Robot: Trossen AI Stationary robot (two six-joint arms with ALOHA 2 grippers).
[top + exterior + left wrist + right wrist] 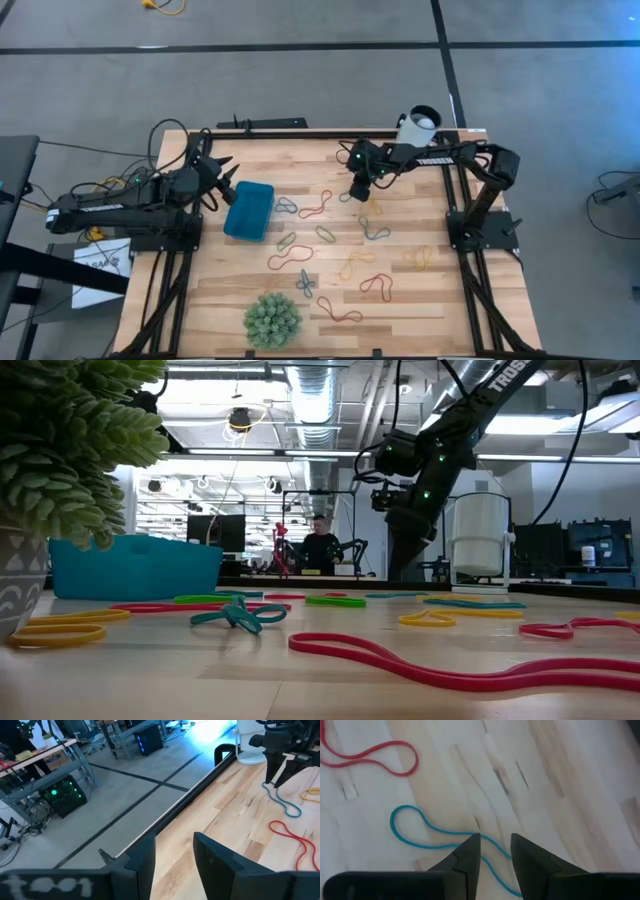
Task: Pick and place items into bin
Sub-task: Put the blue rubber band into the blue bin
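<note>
Several thin rubber bands lie flat on the wooden table: red (316, 206), green (286, 241), yellow (355, 265), teal (305, 284) and others. The teal-blue bin (248, 210) stands at the left and shows in the low view (135, 567). My right gripper (358, 192) points down, open, low over a blue band (405, 827). One end of that band runs between its fingertips (495, 852). The same gripper shows in the left wrist view (276, 782). My left gripper (224, 180) is open and empty just left of the bin's far end (175, 865).
A green potted plant (272, 320) sits near the table's front edge. A white cup (418, 128) stands at the far edge behind my right arm. A red band (370, 755) lies close to the blue one. A person shows in the room beyond the table (322, 545).
</note>
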